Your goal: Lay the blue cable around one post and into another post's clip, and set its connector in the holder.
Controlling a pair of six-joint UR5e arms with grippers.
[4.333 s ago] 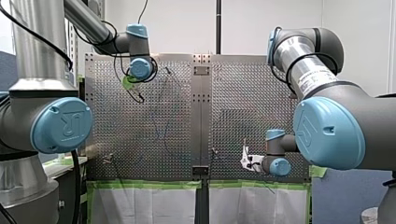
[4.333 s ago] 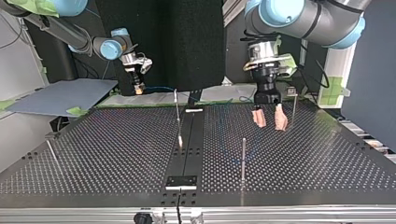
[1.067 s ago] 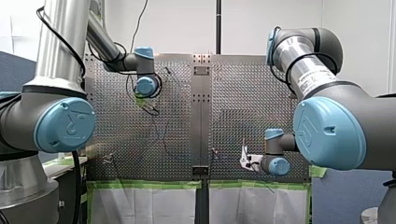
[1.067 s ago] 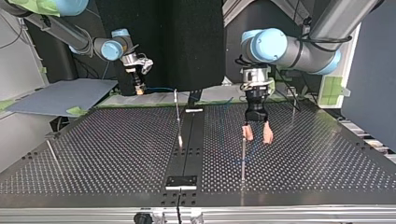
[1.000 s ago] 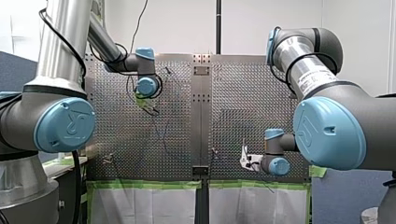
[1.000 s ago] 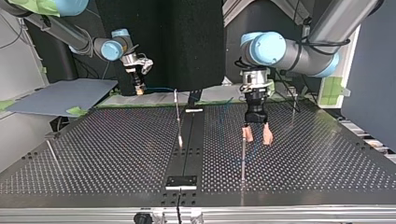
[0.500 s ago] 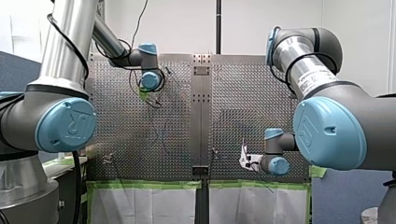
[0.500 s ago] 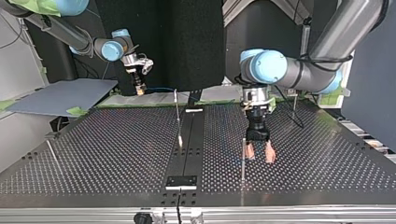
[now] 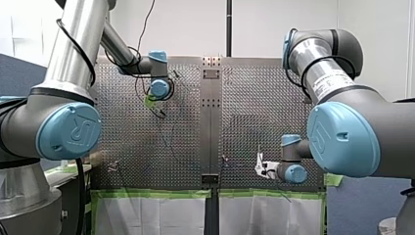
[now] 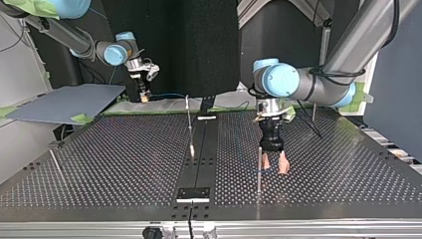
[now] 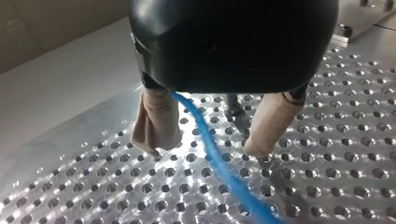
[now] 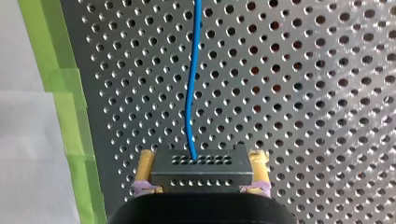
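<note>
Since the earliest frames my left arm [image 10: 298, 84] has swung away from the far corner of the table [image 10: 348, 169] at the top view's right and come down beside the post [image 10: 259, 167] that stands nearer the middle. Over the same time my right arm [image 10: 112, 52] has barely shifted at the far edge.

The left claw [image 11: 207, 147] hangs wide open just above the perforated table, its beige pads [image 11: 156, 123] well apart. The blue cable [image 11: 219, 163] runs loose between them, gripped by neither. One end of that run is hidden under the claw's black body; the other way it passes out of view. In the top view the cable is too faint to trace across the table, so whether it touches any post cannot be told.

The right claw [image 12: 202, 158] is closed on the dark connector [image 12: 201, 175], yellow pads [image 12: 147, 163] pressing its two ends. The cable leaves the connector's face away from the claw and runs off over the table, near the green tape [image 12: 65, 93] along the table's edge.

Behind the table stands a black panel [image 10: 199, 45], and off its corner at the top view's left lies a grey sheet [image 10: 64, 102].
</note>
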